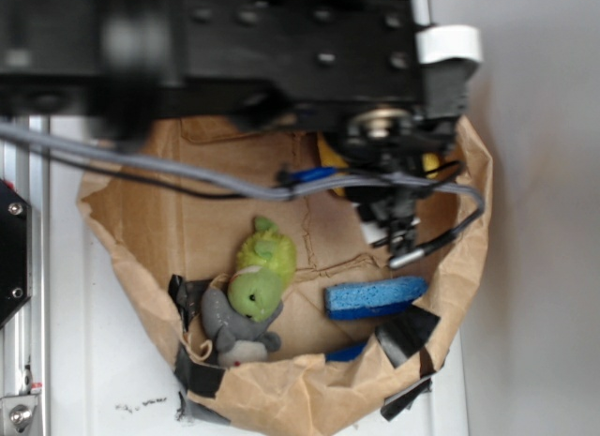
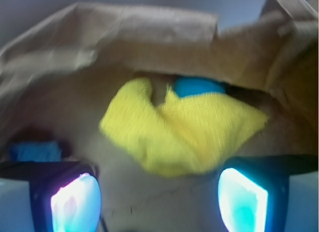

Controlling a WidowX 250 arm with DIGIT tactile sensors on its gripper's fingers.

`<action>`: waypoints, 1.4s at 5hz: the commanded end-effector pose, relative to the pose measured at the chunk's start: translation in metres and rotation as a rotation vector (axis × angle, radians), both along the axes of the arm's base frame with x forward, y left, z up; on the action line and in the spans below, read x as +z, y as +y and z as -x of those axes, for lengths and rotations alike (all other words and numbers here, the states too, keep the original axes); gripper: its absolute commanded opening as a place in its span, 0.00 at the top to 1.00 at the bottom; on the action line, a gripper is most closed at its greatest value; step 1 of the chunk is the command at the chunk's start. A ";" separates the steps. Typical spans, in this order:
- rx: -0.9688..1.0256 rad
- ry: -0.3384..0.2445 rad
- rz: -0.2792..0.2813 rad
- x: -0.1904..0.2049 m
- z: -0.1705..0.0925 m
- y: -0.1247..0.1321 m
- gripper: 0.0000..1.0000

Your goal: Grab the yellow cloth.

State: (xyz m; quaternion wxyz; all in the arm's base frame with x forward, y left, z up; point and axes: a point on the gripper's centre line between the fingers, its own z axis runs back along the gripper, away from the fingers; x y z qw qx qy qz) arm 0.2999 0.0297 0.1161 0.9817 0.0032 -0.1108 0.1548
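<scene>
We see the yellow cloth (image 2: 184, 134) lying crumpled on the brown floor of a paper bag (image 1: 150, 295), near its back wall, with a round blue object (image 2: 197, 86) peeking out just behind it. In the exterior view only slivers of the cloth (image 1: 330, 157) show past the arm (image 1: 234, 47). The fingers (image 2: 159, 197) stand wide apart, one glowing pad (image 2: 76, 202) at each lower corner of the wrist view, both short of the cloth and holding nothing.

The bag's torn rim is patched with strips of black tape (image 1: 405, 335). Inside it we also find a blue sponge (image 1: 375, 296) near the front wall, and a yellow-green plush toy lying on a grey one, well apart from the cloth. The bag sits on a white tabletop (image 1: 103, 380).

We can read no writing or labels anywhere; both views are blurred.
</scene>
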 end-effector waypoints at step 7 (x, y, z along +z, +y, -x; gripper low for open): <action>0.009 -0.132 -0.100 -0.021 -0.022 0.010 0.00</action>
